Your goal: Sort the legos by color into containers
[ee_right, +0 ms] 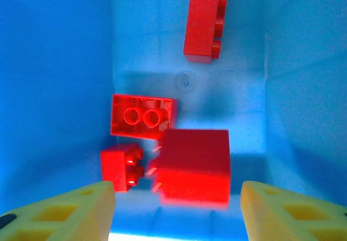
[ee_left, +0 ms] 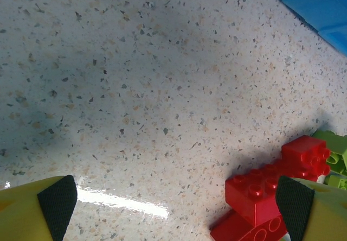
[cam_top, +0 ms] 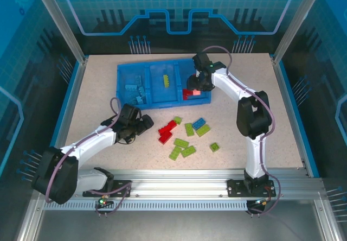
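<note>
Tray (cam_top: 122, 75): far centre of table (cam_top: 92, 111); three compartments side by side.
Left compartment (cam_top: 129, 74): light-blue bricks (cam_top: 135, 90) inside.
Middle compartment (cam_top: 162, 70): one lime-yellow brick (cam_top: 166, 80) inside.
Right compartment (cam_top: 184, 70): red bricks (ee_right: 142, 116) on the floor; long one (ee_right: 205, 18) at the far end in the right wrist view, large blurred one (ee_right: 195, 165) nearest the lens.
Right gripper (cam_top: 195, 83): over the right compartment; jaws wide apart, nothing between the fingers (ee_right: 59, 214).
Left gripper (cam_top: 145, 124): low over bare table, just left of the red cluster (cam_top: 168, 129); jaws spread, nothing held; right pad (ee_left: 295, 203) close beside the red cluster, contact not clear.
Loose pile: near centre of table, between the arms; red cluster at its left, lime pieces (cam_top: 181, 147) to the right and nearer, one blue brick (cam_top: 199, 124) among them.
Stray: single lime brick (cam_top: 214, 147), a little apart on the right.
</note>
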